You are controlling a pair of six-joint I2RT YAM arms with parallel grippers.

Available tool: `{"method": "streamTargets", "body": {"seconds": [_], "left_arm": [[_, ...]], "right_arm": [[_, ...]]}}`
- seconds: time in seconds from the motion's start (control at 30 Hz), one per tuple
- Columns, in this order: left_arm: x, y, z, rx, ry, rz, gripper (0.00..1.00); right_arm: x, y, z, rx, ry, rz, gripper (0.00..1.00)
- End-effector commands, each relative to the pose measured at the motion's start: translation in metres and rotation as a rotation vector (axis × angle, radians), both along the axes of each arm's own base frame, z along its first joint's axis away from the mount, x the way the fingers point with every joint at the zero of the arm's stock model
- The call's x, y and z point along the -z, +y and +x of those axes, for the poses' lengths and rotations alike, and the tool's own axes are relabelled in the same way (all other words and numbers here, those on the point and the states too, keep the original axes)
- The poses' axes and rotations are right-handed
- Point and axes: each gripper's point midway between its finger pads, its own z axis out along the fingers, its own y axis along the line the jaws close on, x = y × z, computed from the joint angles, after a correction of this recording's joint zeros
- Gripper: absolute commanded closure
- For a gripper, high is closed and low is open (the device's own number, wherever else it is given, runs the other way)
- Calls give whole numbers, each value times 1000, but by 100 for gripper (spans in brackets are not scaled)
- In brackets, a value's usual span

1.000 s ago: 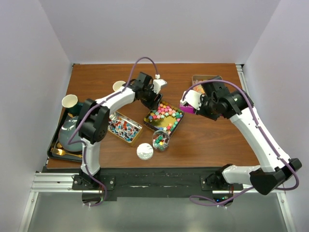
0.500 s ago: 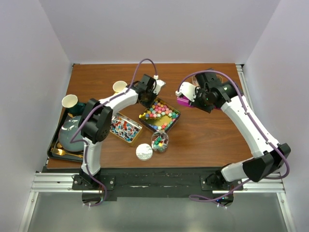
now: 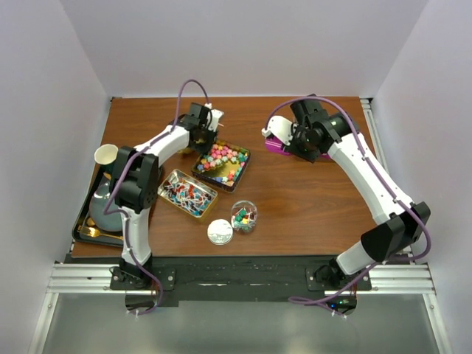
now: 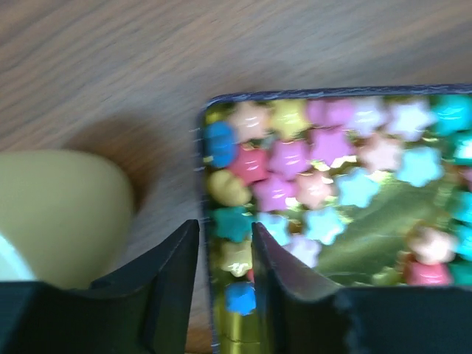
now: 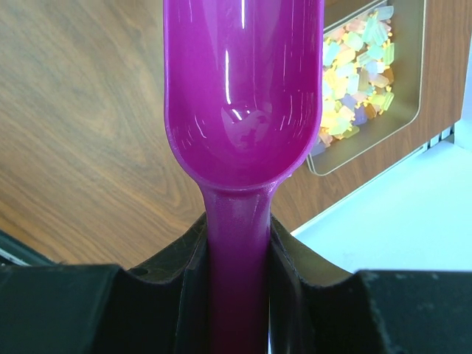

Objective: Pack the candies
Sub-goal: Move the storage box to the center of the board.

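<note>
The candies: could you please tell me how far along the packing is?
Done: the small clear jar already holds some candies, a round lid lying beside it. In hand: the right gripper holds the purple scoop, empty; the left gripper straddles the star-candy tin's rim. Left: probably more scooping, then closing the jar.

My left arm (image 3: 157, 145) rises from its base, folds at the elbow and reaches forward and to the right, wrist tipped downward. My left gripper (image 4: 223, 240) stands slightly parted, one finger on each side of the tin (image 4: 332, 93) wall, not pinching it. My right arm (image 3: 369, 173) stretches far forward and bends left at the wrist. My right gripper (image 5: 236, 228) is clamped on the handle of the purple scoop (image 5: 243, 96).
</note>
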Motion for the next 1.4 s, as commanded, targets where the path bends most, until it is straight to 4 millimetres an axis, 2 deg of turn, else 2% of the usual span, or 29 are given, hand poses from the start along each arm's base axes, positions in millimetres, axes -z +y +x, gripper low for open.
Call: {"method": "streamTargets", "body": {"seconds": [0.0,0.03,0.07,0.13,0.2,0.23,0.37,0.4,0.47,0.5,0.53,0.6,0.63,0.67,0.73,0.77,0.93,1.07,1.13,1.17,1.2,1.27,1.3,1.37], "left_arm": [[-52,-82,5,219,-96,-163,56],[-56,-92,6,234,-113,-169,54],[-74,-105,14,236,-156,-194,52],[-93,-134,23,248,-215,-222,48],[-102,-160,27,241,-233,-280,47],[-104,-172,33,246,-245,-297,46],[-105,-196,47,209,-279,-344,42],[-111,-207,48,219,-290,-392,42],[-109,-222,51,243,-280,-458,40],[-114,-234,50,256,-275,-528,39],[-109,-242,50,261,-259,-559,38],[-111,-261,46,287,-250,-636,37],[-104,-267,46,296,-239,-648,37],[-109,-285,40,329,-238,-717,37],[-108,-298,31,358,-199,-783,38],[-116,-309,27,388,-219,-820,38],[-113,-329,19,368,-199,-869,39],[-92,-336,22,284,-190,-838,40],[-87,-336,29,236,-210,-807,41],[-74,-337,32,196,-215,-771,41],[-79,-337,38,177,-249,-762,41],[-60,-334,43,118,-268,-680,42],[-63,-336,47,104,-296,-667,42],[-54,-331,54,57,-332,-610,43]], "right_arm": [[-27,-12,24,116,-127,41,100],[-29,-16,27,139,-136,47,100],[-30,-28,31,184,-150,45,100],[-35,-45,38,268,-181,59,100],[-40,-59,45,349,-220,74,100],[-41,-71,46,393,-229,75,100],[-44,-94,46,483,-246,89,100],[-46,-99,46,503,-258,88,100],[-49,-111,44,544,-276,85,100],[-51,-116,43,565,-287,79,100],[-54,-125,41,592,-301,80,100],[-55,-133,39,628,-315,78,100],[-56,-140,36,648,-318,79,100],[-54,-144,33,666,-315,85,100],[-52,-148,28,679,-311,88,100],[-51,-148,26,683,-309,91,100],[-44,-154,19,699,-293,83,100],[-41,-156,15,703,-284,82,100],[-40,-156,14,703,-279,82,100],[-38,-156,12,704,-275,79,100],[-38,-157,11,707,-274,77,100],[-36,-157,8,706,-267,72,100],[-37,-158,6,708,-270,70,100],[-34,-159,2,708,-264,62,100]]}}
